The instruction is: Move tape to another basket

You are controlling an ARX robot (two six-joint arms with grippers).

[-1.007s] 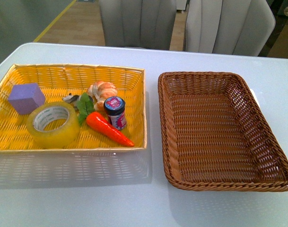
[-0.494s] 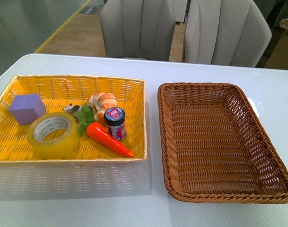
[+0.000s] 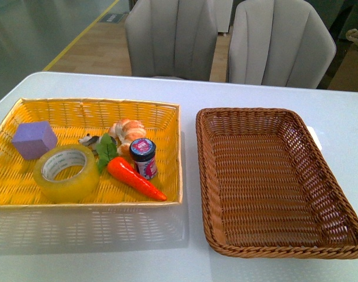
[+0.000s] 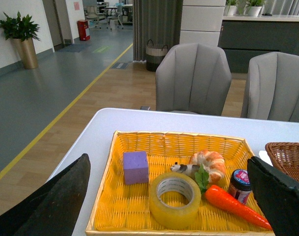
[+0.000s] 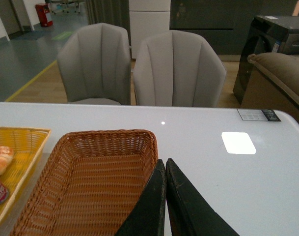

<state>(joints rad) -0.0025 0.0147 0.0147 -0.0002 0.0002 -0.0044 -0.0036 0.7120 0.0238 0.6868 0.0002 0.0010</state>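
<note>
- The white glossy table (image 3: pixel 167 258) carries two baskets side by side with a narrow gap between them: a yellow basket (image 3: pixel 90 103) toward the left edge and the brown basket (image 3: pixel 267 182) toward the right edge.
- The tape (image 3: pixel 66 174) lies flat, hole up, in the yellow basket near its front rim, toward its left corner.
- A purple block (image 3: pixel 34 139) sits just behind the tape. A toy carrot (image 3: pixel 134 178), a small jar (image 3: pixel 143 157) and a bread roll (image 3: pixel 127 129) lie beside it.
- The brown basket holds nothing.
- The left gripper (image 4: pixel 167 161) is spread wide, facing the yellow basket.
- The right gripper (image 5: pixel 165 164) has its fingers pressed together on nothing, by the brown basket's rim.
- Two grey chairs (image 3: pixel 170 38) stand at the table's far edge.
- Beyond them are wood flooring, a yellow floor line (image 4: pixel 66 110) and a potted plant (image 4: pixel 20 29).
</note>
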